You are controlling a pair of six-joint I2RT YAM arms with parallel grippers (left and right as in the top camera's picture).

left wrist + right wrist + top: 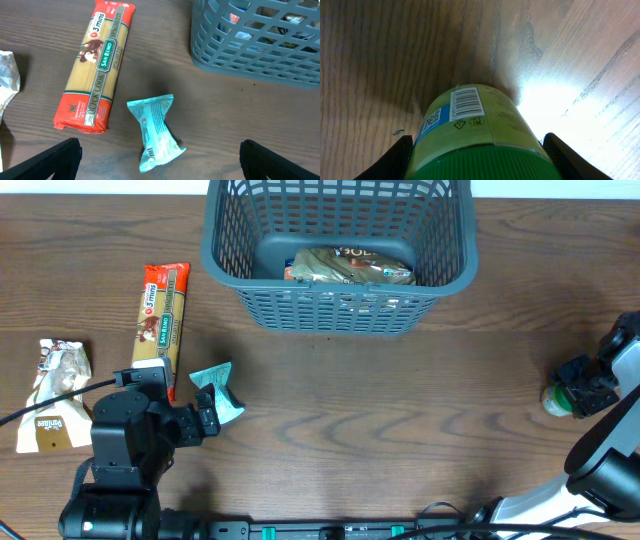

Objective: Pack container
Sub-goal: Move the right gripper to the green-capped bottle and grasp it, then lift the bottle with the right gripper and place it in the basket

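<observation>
The grey-blue lattice basket (pixel 340 288) stands at the back centre and also shows in the left wrist view (pixel 250 55). A brown-gold food packet (pixel 350 265) lies inside it. A small teal packet (pixel 218 390) (pixel 155 130) lies on the table just ahead of my left gripper (pixel 203 420) (pixel 160 150), which is open and empty. My right gripper (pixel 585 385) (pixel 477 140) is at the far right, its fingers against both sides of a green-lidded jar (pixel 553 401) (pixel 470 120) standing on the table.
A long red spaghetti packet (pixel 162 315) (pixel 95 70) lies left of the basket. A white snack packet (pixel 55 395) (pixel 7 75) lies at the far left. A dark rail runs along the table's front edge (pixel 320 530).
</observation>
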